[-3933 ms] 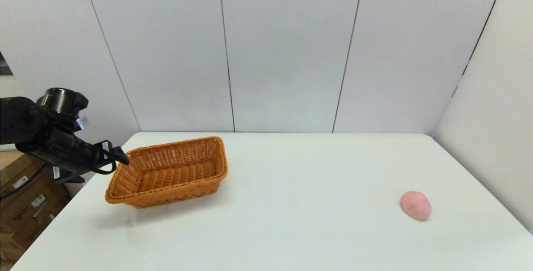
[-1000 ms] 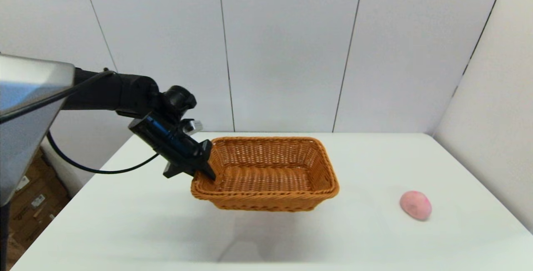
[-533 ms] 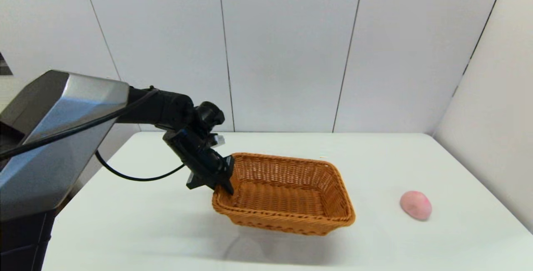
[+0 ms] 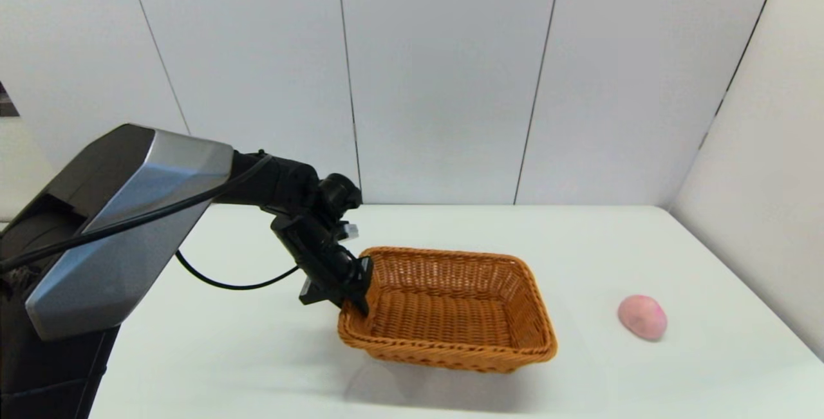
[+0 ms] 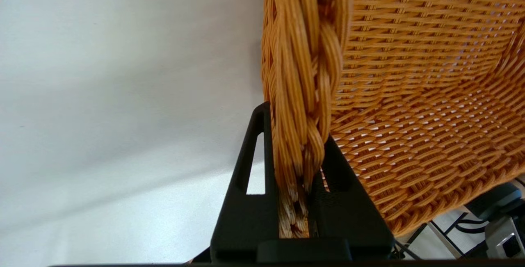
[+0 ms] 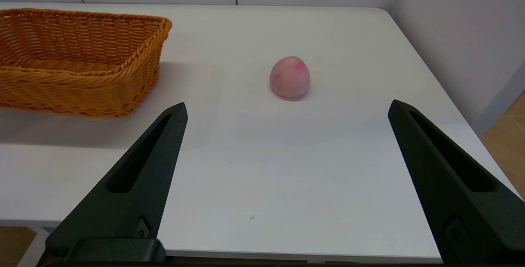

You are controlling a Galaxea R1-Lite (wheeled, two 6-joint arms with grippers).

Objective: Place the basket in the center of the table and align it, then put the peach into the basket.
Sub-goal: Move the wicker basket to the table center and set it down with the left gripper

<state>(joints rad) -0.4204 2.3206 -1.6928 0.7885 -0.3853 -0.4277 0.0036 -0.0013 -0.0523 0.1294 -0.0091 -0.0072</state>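
Bare lab cell: plain white table (image 4: 450, 232), grey panelled walls (image 4: 438, 78).

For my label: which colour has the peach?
Pale pink with a darker pink blotch; the peach shows best in the right wrist view.

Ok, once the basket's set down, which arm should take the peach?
Right. The right gripper is open and faces the peach, which lies on the robot's right. The left gripper is clamped on the basket rim.

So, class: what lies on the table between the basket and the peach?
Nothing: only bare white table separates the basket from the peach, shown in the right wrist and head views.
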